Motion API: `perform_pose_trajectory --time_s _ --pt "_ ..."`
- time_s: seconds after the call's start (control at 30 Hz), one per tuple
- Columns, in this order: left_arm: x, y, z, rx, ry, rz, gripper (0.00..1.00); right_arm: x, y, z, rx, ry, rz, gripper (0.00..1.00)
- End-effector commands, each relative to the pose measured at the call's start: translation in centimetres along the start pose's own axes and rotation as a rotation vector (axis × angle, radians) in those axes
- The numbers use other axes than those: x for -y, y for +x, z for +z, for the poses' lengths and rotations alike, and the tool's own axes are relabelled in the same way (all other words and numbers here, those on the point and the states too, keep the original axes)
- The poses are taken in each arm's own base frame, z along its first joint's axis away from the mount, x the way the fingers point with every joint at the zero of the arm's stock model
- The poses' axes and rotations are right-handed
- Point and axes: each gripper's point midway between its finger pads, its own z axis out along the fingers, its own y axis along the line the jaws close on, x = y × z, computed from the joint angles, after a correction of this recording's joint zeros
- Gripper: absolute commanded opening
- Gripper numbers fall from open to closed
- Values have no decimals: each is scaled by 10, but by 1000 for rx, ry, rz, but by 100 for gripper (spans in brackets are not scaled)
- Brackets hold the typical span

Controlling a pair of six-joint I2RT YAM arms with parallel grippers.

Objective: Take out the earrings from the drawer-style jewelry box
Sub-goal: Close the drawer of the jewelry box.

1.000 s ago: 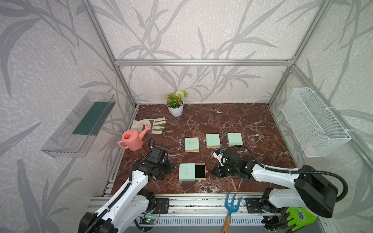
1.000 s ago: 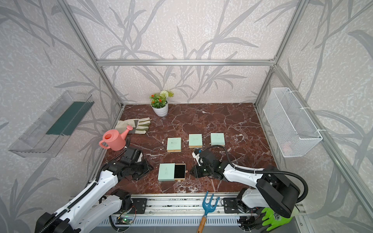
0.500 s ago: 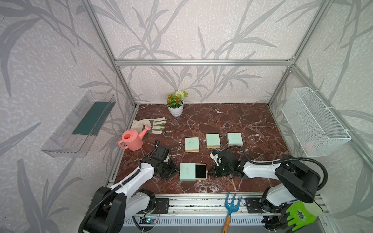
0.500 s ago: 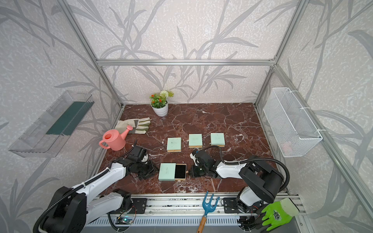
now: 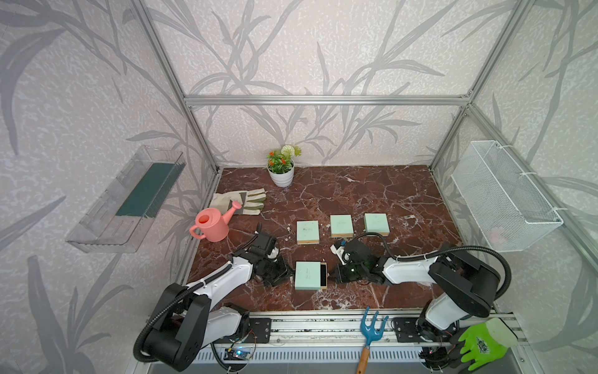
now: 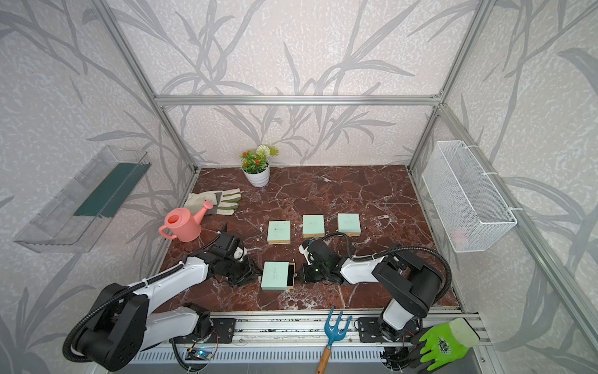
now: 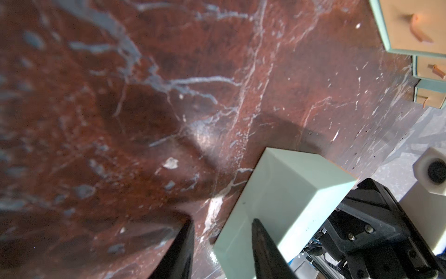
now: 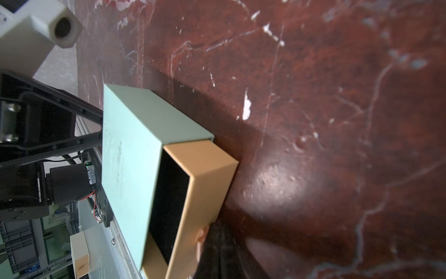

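Mint-green card forms the sleeve of the jewelry box [image 5: 307, 275], which lies at the front of the red marble tabletop [image 5: 356, 194] between the two arms in both top views. Its tan drawer [image 8: 207, 169] sticks partly out toward the right arm and shows a strip of black lining [image 8: 169, 193]. The earrings cannot be made out in that dark strip.

The right end effector [image 5: 331, 277] sits low at the drawer's front, its fingers [image 8: 219, 244] together on the small pull tab [image 8: 201, 238].

The left end effector [image 5: 289, 276] is at the box's closed end with its jaws apart. In the left wrist view one finger [image 7: 263, 241] overlaps the sleeve's end and the other is over bare marble.

Three more green boxes [image 5: 341, 225] lie in a row farther back, shut.
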Motion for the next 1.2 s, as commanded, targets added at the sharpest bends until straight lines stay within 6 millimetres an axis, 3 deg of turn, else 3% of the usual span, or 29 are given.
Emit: perform_pose_trajectory --time_s 0.0,0.6,0.83,0.97,1.03,1.17 --pt "-7 3 4 -18 -35 2 41 -11 -3 5 -6 -25 -11 4" --pt "-6 1 4 -11 -50 15 41 -18 -5 13 -9 -37 -17 4" --pt "-5 -5 -12 50 -85 30 41 -14 -4 0 11 13 -35 7" --pt "-1 -8 -32 128 -87 28 42 -16 -6 -12 23 32 -54 9" --pt "4 -8 -43 160 -69 31 44 -19 -9 -20 37 35 -68 14" --pt "23 0 -62 189 43 70 50 -31 -17 -36 64 26 -113 44"
